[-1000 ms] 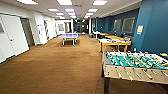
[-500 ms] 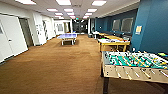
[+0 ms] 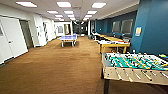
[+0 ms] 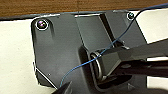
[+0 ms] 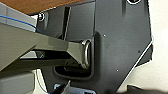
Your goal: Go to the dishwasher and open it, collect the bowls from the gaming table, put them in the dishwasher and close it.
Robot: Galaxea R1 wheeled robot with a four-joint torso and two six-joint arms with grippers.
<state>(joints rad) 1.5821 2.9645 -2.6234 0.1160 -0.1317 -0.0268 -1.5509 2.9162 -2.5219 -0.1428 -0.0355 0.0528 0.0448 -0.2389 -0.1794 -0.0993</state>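
From the head view I look down a long carpeted room. A table-football table point(image 3: 135, 65) with a green field and rods stands close at the front right. Behind it, along the blue wall, is a long table with a pale top on yellow legs point(image 3: 113, 43); whether that is the gaming table I cannot tell. The dishwasher and the bowls are out of view. Both wrist views look down on my own dark plate and jointed bar over a pale surface, with brown floor beyond.
Brown carpet point(image 3: 57, 67) stretches ahead in a wide lane. A blue table-tennis table point(image 3: 67, 38) stands far down the middle. White doors point(image 3: 12, 37) line the left wall. More yellow tables point(image 3: 110, 38) run along the right wall.
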